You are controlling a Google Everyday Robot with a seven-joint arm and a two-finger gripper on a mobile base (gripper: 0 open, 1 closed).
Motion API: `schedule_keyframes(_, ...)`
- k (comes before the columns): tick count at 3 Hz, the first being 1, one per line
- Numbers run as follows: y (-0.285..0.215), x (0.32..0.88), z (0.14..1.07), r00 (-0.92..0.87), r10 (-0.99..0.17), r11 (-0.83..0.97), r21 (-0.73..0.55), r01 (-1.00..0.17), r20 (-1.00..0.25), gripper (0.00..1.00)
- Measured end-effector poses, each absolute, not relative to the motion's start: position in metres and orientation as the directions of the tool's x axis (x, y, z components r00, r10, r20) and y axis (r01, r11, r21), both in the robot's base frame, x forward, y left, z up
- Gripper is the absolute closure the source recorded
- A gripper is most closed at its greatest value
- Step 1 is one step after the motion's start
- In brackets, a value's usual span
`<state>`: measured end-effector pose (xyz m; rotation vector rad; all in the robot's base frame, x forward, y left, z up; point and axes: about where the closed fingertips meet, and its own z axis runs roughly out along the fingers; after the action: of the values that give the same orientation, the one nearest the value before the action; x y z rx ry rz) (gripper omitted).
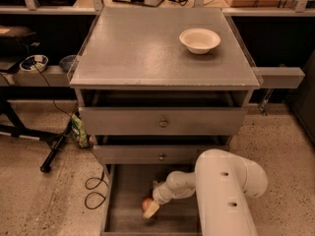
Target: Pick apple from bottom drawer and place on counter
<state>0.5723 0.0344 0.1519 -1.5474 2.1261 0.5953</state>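
The bottom drawer [123, 215] is pulled out at the foot of the cabinet, its grey floor showing. The apple [147, 203], small and red, lies on the drawer floor near the middle. My gripper [150, 208] reaches down into the drawer from the white arm [224, 195] on the right and sits right at the apple, partly covering it. The counter [142, 48] is the broad grey top of the cabinet, above the two closed drawer fronts.
A shallow white bowl [200, 40] stands on the counter at the back right. Two grey drawer fronts with knobs [163, 123] are above the open drawer. A black cable [93, 191] and a stand leg [56, 149] lie on the floor left of the cabinet.
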Motion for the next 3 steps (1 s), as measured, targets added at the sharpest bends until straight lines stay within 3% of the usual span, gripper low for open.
schedule_keyframes(2, 0.0345, 0.5723, 0.1518, -0.276, -0.766, 0.281, 0.084, -0.956, -0.581, 0.04)
schedule_keyframes(3, 0.0345, 0.5723, 0.1518, -0.276, -0.766, 0.281, 0.084, -0.956, -0.581, 0.23)
